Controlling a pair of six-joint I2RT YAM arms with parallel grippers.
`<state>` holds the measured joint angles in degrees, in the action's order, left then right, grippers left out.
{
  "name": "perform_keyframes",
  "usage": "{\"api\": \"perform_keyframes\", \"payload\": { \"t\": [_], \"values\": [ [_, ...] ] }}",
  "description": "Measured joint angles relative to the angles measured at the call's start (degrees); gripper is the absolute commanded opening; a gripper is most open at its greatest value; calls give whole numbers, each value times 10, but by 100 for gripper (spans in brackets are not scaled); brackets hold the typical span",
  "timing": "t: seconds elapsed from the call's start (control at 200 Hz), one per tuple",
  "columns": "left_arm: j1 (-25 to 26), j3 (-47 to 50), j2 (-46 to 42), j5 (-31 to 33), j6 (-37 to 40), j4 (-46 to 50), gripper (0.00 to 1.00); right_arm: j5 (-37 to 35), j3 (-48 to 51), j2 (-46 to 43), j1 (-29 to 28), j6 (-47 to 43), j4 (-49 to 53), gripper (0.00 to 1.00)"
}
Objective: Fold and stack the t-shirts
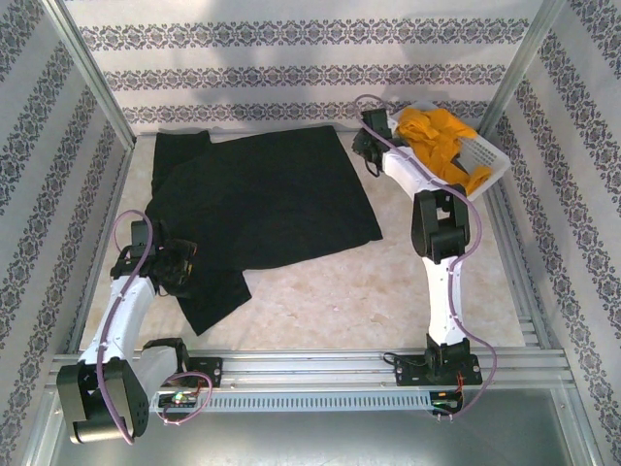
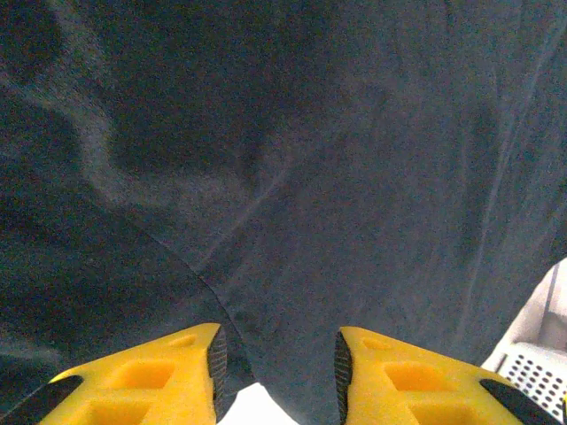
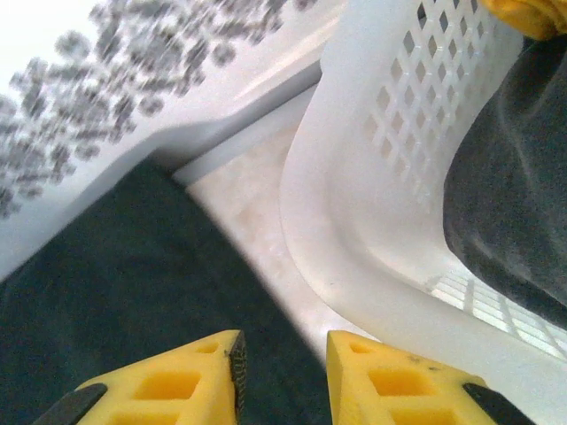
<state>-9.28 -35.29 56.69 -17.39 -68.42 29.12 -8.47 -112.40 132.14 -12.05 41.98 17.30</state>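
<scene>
The black t-shirt lies spread over the middle of the table, one sleeve sticking out toward the front left. My left gripper is low over that front-left part. In the left wrist view it is open, with black cloth lying between and under the fingers. My right gripper hovers at the shirt's back right corner beside the basket. It is open above the shirt's edge. The mustard-yellow t-shirt is crumpled in the basket, and a bit of it shows at the right wrist view's top corner.
The white lattice basket stands at the back right; its wall is close to my right fingers. Something dark lies inside it. Patterned walls and metal posts close in the table. Bare tabletop lies at the front.
</scene>
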Motion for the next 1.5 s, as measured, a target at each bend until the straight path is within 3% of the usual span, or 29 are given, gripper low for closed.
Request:
{"api": "perform_keyframes", "payload": {
  "t": [0.18,0.345,0.649,0.839,1.099,1.304,1.504],
  "values": [
    [2,0,0,-2,0,-1,39,-3,-4,3,46,15,-1,31],
    [2,0,13,9,1,0,40,17,-2,-1,44,11,1,35],
    [1,-61,101,46,7,-15,40,52,155,-122,-58,44,7,40],
    [-16,-83,174,48,9,-41,41,81,191,-106,-102,118,10,40],
    [-32,-110,244,43,22,-71,42,77,206,-69,-81,195,86,39],
    [-32,-114,250,39,23,-78,43,63,177,-69,-60,223,218,38],
    [-32,-116,250,28,29,-78,43,64,229,-103,-33,239,252,38]
  ]
}}
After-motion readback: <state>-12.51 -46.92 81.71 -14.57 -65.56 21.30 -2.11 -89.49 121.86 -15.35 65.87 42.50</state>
